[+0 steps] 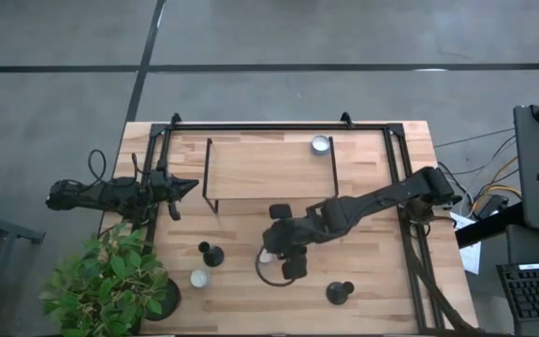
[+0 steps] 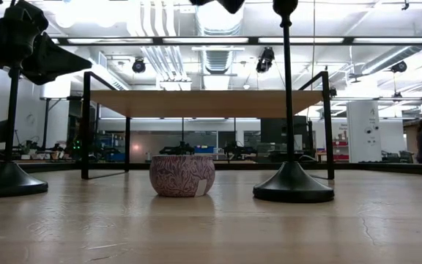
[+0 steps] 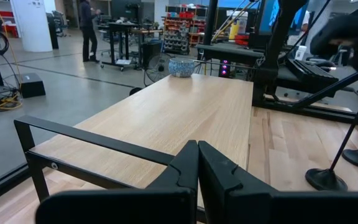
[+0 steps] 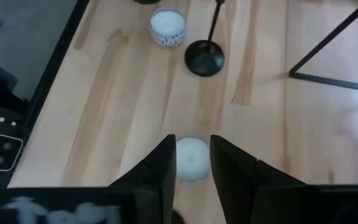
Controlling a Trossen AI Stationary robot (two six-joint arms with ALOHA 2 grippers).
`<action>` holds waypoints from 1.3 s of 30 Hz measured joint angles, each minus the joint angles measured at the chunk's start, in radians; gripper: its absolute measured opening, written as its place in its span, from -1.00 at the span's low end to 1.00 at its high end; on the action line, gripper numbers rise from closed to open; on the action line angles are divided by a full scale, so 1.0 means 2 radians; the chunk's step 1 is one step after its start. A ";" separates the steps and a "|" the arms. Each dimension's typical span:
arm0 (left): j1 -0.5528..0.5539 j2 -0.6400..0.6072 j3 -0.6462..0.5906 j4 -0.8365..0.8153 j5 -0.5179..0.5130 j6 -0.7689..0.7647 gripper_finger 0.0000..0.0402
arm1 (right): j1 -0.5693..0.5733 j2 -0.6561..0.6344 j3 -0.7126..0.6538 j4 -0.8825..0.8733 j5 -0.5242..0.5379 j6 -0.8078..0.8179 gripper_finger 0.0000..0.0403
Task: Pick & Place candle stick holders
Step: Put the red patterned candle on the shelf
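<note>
One whitish cup (image 4: 191, 158) is straddled by the right pincer (image 4: 190, 163), its fingers narrowly apart, seemingly for gripping; the left pincer (image 3: 197, 163) is kept closed, well apart.

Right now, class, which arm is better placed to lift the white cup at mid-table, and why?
The right arm. Its gripper hangs open directly over the white cup, one finger on each side. The left gripper, fingers shut, waits at the table's left edge by the rack, far from it.
</note>
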 joint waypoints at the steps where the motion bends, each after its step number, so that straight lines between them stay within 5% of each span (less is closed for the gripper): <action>1: 0.000 0.000 0.000 0.000 0.000 0.000 -0.96 | 0.000 0.003 -0.003 0.005 0.000 0.001 -0.52; 22: 0.000 0.002 0.000 0.000 0.000 0.000 -0.96 | 0.004 0.200 0.205 -0.185 -0.017 -0.023 -0.53; 39: 0.000 0.003 0.000 0.000 0.000 0.000 -0.96 | 0.006 0.223 0.183 -0.186 -0.018 -0.029 -0.56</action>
